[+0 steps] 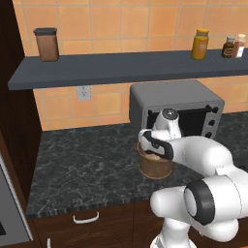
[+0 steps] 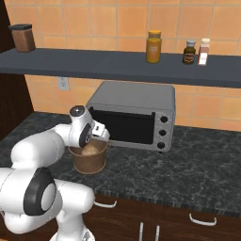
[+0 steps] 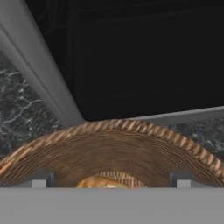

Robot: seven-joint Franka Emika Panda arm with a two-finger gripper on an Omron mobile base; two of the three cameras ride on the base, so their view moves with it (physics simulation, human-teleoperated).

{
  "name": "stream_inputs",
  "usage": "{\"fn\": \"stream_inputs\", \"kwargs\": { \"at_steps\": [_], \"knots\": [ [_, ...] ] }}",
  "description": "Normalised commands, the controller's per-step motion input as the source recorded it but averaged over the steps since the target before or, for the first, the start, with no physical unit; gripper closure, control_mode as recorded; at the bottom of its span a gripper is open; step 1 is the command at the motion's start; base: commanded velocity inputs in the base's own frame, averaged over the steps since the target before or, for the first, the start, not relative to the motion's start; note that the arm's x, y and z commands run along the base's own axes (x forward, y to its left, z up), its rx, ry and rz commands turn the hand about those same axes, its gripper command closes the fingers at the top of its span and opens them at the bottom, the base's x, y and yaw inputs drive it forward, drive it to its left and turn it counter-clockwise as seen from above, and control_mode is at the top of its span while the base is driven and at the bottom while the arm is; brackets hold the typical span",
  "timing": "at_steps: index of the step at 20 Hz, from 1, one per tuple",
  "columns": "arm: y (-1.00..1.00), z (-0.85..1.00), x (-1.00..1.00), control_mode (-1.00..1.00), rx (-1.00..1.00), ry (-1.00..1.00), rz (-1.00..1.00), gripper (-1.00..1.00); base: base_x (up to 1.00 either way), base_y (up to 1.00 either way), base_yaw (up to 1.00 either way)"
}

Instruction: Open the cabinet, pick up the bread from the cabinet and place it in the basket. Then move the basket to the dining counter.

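The basket (image 1: 156,167) stands on the dark marbled table (image 1: 87,164), just in front of the toaster oven (image 1: 177,109), near the oven's left front corner. From the right base camera the basket (image 2: 90,160) sits at the lower left of the oven (image 2: 134,113), close to its dark glass door.

The bread (image 2: 92,149) lies inside the basket, its pale top showing just under the rim. In the hand view the bread (image 3: 101,181) is a golden curve low in the woven bowl, with the basket's rim (image 3: 118,127) arching above it and the oven's door dark beyond.

The arm bends over the basket and the gripper (image 1: 154,147) hangs right above its mouth, pointing down into it. In the hand view the fingers (image 3: 41,179) stand wide apart, one tip at each side of the bread, and hold nothing; whether they touch the bread cannot be told.

On the shelf (image 1: 126,68) above stand a brown jar (image 1: 47,44) at the left, a yellow jar (image 1: 200,44) and two small bottles (image 1: 233,47) at the right. A wall socket (image 1: 84,92) sits on the tiles below the shelf. Drawer handles (image 2: 202,219) show under the table edge.
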Motion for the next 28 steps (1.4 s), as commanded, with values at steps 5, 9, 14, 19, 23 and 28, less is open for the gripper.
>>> {"fn": "stream_inputs", "kwargs": {
  "at_steps": [5,9,14,19,23,28],
  "knots": [
    [0.06,0.34,-0.09,-1.00,0.00,-0.27,0.01,-1.00,0.00,0.00,0.00],
    [0.03,0.98,-0.70,-1.00,0.00,-0.02,0.00,-1.00,0.00,0.00,0.00],
    [-0.16,0.68,-0.55,-1.00,0.00,0.12,-0.02,-1.00,0.00,0.00,0.00],
    [-0.49,0.00,-0.77,-1.00,0.03,0.14,-0.14,-1.00,0.00,0.00,0.00],
    [-0.17,0.12,-0.53,-1.00,0.14,0.22,-0.15,-1.00,0.00,0.00,0.00],
    [0.00,-0.10,0.26,-1.00,0.06,0.19,-0.19,-1.00,0.00,0.00,0.00]
  ]
}}
